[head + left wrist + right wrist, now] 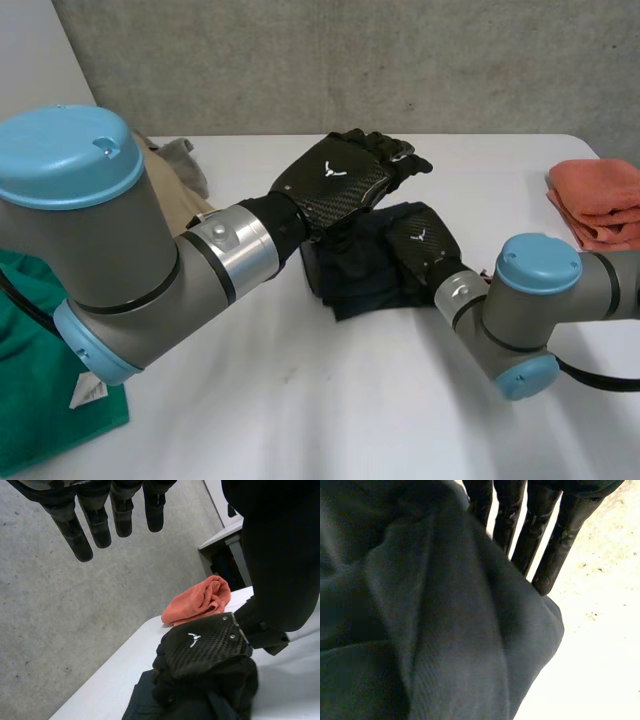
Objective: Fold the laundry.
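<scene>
A dark navy cloth (358, 270) lies bunched in the middle of the white table (300, 400). My right hand (425, 238) rests on its right side, with its fingers (540, 535) reaching over a raised fold of the cloth (445, 630) that is gathered against the palm. The left wrist view shows this hand (205, 647) pressed into the cloth (140, 705), fingers bent down. My left hand (345, 175) hovers above the cloth's far edge, with its fingers (95, 520) straight and holding nothing.
A folded orange cloth (600, 200) lies at the table's right edge (200, 600). A green cloth (40, 400) sits at the near left, under my left arm. Beige and grey clothes (180, 165) are piled at the far left.
</scene>
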{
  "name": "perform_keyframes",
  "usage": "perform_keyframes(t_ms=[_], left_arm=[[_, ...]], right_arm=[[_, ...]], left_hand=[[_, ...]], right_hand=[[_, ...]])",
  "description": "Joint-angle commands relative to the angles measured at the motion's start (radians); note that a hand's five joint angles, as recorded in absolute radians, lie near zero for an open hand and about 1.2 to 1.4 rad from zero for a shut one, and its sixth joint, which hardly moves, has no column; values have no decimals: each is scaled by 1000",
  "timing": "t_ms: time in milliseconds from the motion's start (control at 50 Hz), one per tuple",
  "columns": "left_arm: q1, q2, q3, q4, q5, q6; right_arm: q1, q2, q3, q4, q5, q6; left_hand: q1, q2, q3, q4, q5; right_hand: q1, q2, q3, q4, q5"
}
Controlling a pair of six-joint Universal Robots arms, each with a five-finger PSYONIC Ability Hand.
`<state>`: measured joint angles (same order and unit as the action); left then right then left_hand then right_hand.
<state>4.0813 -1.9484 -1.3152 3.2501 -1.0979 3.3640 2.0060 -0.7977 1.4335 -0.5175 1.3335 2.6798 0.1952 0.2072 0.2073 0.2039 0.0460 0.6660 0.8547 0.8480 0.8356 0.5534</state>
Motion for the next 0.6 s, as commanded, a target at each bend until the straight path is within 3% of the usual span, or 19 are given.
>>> perform_keyframes(t_ms=[20, 240, 480, 600], left_arm=[[5, 17, -2, 0, 0, 0], [22, 58, -10, 0, -2, -2], [47, 91, -13, 2, -4, -2], [45, 97, -10, 3, -4, -1]], right_arm=[[-1, 23, -96, 40, -2, 0], [-102, 17, -283, 37, -28, -5], [-263, 34, -501, 17, -146, 15], [-360, 86, -653, -56, -188, 98]], left_hand=[[18, 6, 6, 10, -7], [18, 6, 6, 10, -7], [21, 9, 9, 13, -4], [21, 9, 9, 13, -4]], right_hand=[[730, 542, 548, 561, 668], [730, 542, 548, 561, 668], [730, 542, 548, 561, 668], [730, 542, 548, 561, 668]])
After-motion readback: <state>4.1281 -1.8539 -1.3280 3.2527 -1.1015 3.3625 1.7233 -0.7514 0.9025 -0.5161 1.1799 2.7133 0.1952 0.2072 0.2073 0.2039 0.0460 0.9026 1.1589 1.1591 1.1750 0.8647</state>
